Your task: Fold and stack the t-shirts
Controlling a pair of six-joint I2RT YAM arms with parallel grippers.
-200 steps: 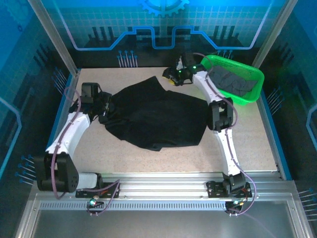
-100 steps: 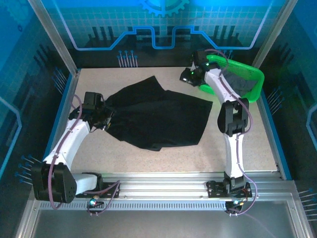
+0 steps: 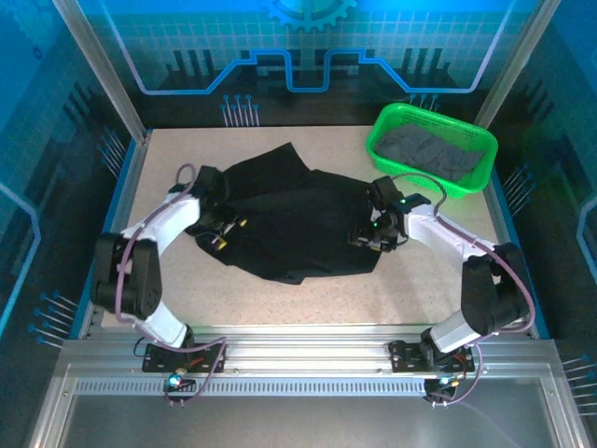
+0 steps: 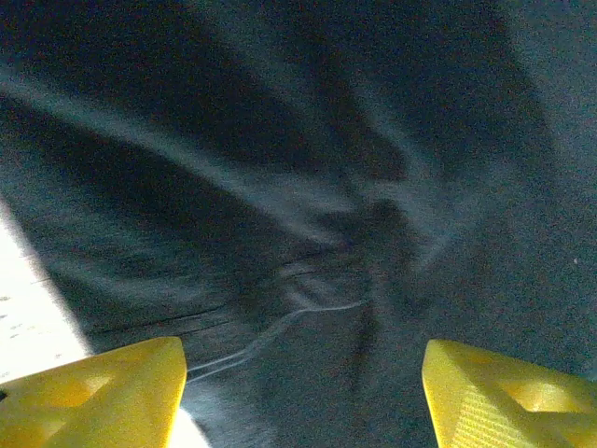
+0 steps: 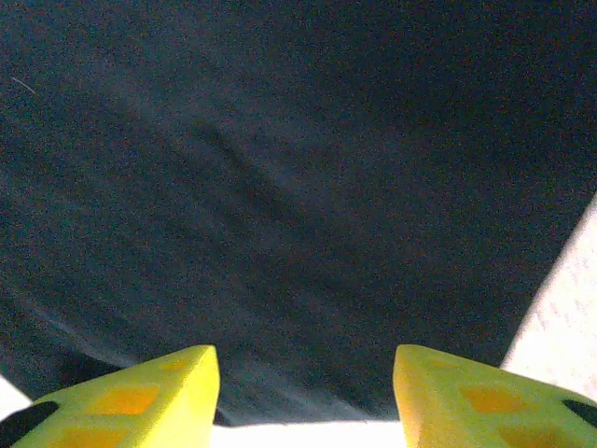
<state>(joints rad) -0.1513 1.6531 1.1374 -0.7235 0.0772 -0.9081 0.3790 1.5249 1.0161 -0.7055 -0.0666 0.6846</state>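
Inspector: Top external view, read left to right. The left gripper sits low at the left border of the black t-shirt, fingers apart and nothing pinched. Its wrist view shows rumpled cloth and a hem seam beneath the gap.

Clerk: And the garment itself?

Inspector: It lies unfolded in the middle of the table. It is creased and irregular in outline, with a point of cloth jutting at the far side. Plain, no print. The right gripper is at its right border, fingers likewise apart, over smoother cloth near the shirt's edge.

Clerk: Step in hand?

Inspector: By my judgement, taking hold for flattening or a first fold; no fold is made yet. The next move calls for each gripper to close on a single layer at an edge, then draw evenly — the bunched cloth on the left may slip or come up doubled.

Clerk: Far right?

Inspector: A green basket, with a dark grey t-shirt crumpled inside.
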